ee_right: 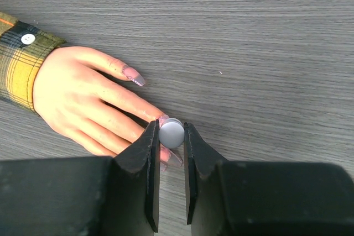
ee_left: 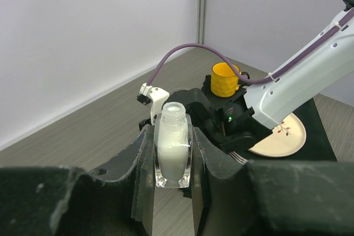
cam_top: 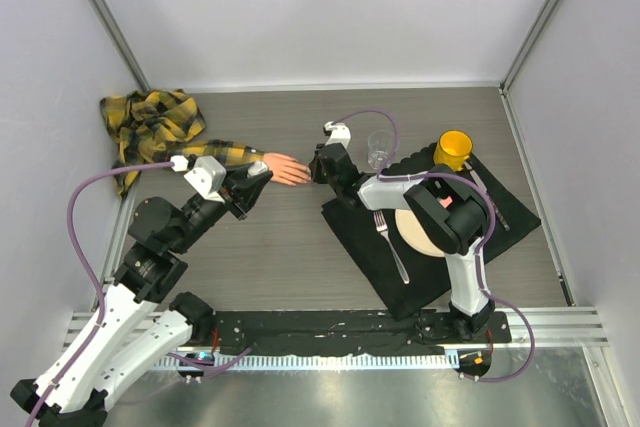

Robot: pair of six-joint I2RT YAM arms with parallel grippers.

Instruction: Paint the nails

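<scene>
A peach-pink fake hand (ee_right: 83, 100) sticks out of a yellow-black plaid sleeve (ee_right: 19, 62) and lies flat on the table; it also shows in the top view (cam_top: 288, 169). Its nails (ee_right: 134, 75) look purplish. My right gripper (ee_right: 171, 136) is shut on a round silver-grey cap (ee_right: 172, 134), held right over the fingertips, so the brush below is hidden. My left gripper (ee_left: 172, 158) is shut on an uncapped clear polish bottle (ee_left: 172, 150) with white liquid, held upright beside the hand in the top view (cam_top: 252, 179).
A black mat (cam_top: 440, 267) at right carries a fork (cam_top: 391, 245), a cream plate (cam_top: 415, 232), a yellow cup (cam_top: 455, 149) and a knife (cam_top: 487, 192). A clear glass (cam_top: 380, 149) stands by the mat. The plaid shirt (cam_top: 150, 122) is bunched at far left.
</scene>
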